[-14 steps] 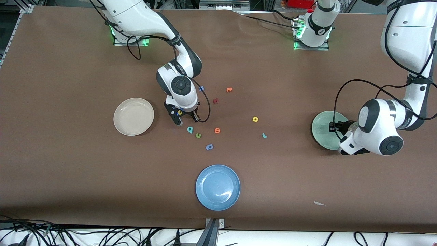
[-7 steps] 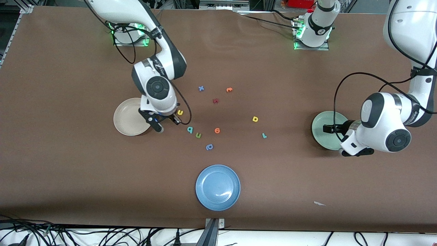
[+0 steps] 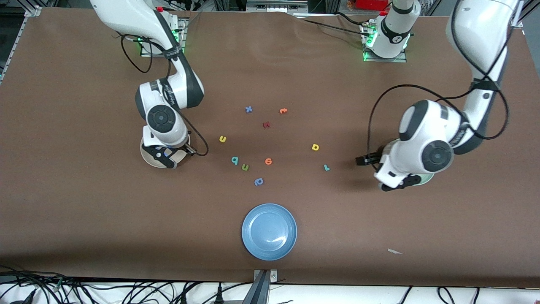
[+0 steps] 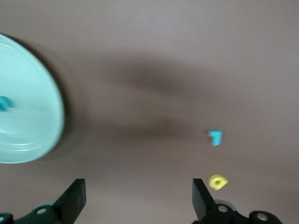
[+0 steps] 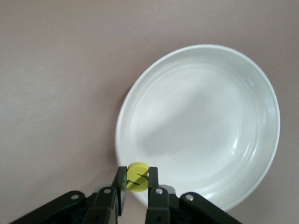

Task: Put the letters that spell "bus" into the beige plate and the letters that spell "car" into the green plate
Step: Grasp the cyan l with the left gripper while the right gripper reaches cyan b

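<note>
While the right claw pinches the yellow s over the beige plate's rim | plate centre lies just ahead | left claw spread, near the teal r.

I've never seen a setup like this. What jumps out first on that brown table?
Probably the two white arms at work: the right tool pinches a yellow s over the rim of the beige plate, while the left tool hangs open over the table beside the green plate, where a teal c lies. Between the plates, small colourful letters like a yellow u are scattered, with a blue plate nearer the front camera.
</note>
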Controlling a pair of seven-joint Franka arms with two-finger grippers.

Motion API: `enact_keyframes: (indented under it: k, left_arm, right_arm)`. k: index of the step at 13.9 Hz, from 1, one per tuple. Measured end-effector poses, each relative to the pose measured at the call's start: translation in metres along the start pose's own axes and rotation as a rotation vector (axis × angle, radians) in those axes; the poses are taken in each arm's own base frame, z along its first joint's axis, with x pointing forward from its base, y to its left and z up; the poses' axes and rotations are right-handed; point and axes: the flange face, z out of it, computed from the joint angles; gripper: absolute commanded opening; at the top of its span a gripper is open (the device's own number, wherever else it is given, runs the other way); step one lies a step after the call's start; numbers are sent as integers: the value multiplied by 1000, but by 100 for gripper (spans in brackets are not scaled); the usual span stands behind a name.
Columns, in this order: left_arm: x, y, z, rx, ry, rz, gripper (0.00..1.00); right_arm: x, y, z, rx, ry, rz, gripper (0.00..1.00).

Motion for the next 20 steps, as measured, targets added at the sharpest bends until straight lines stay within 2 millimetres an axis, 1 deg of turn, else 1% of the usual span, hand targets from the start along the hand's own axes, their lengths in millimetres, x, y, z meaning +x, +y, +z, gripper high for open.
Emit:
enact_keyframes:
  k: [1,2,3,4,6,7,9,10,11,12,13,14,16,17,18,19,20]
  left_arm:
    - [-4,17,11,-12,14,-29,98]
    - [-8,32,23,-24,23,-56,97]
    - [-11,45,35,-37,31,-83,94]
    - [-11,55,46,-53,40,-112,94]
    - [-7,65,65,-90,56,-180,94]
    - [-6,70,76,-102,57,-207,93]
    - [-9,80,96,-105,53,-229,82]
    - [-10,83,103,-106,53,-231,79]
    - [-10,86,108,-104,59,-227,78]
    - [-10,87,113,-91,69,-218,76]
    - [-11,87,118,-79,73,-214,73]
    - [-11,87,122,-72,76,-213,70]
    - [-11,88,123,-67,78,-215,65]
    - [-11,88,123,-67,79,-217,62]
    - [-11,88,123,-67,79,-219,59]
    - [-11,88,124,-67,78,-220,55]
    - [-11,88,124,-66,78,-222,53]
  right_arm:
    - [0,8,9,12,9,-8,37]
    - [-2,14,18,20,15,-11,73]
    - [-3,18,24,22,17,-12,99]
    - [-3,20,26,23,19,-11,100]
    - [-1,19,19,35,26,-14,100]
    - [0,18,12,44,29,-15,100]
    - [3,9,-14,48,25,-22,100]
    - [2,0,-32,54,25,-36,100]
    - [-5,-14,-49,69,28,-58,100]
    - [-16,-29,-62,87,33,-86,100]
    - [-29,-45,-70,104,37,-117,100]
    - [-44,-63,-73,117,38,-152,100]
    - [-74,-106,-66,137,36,-217,100]
    - [-82,-124,-59,141,37,-235,100]
    - [-86,-137,-51,141,40,-247,100]
    - [-86,-147,-43,139,42,-256,98]
    - [-85,-152,-36,135,44,-268,78]
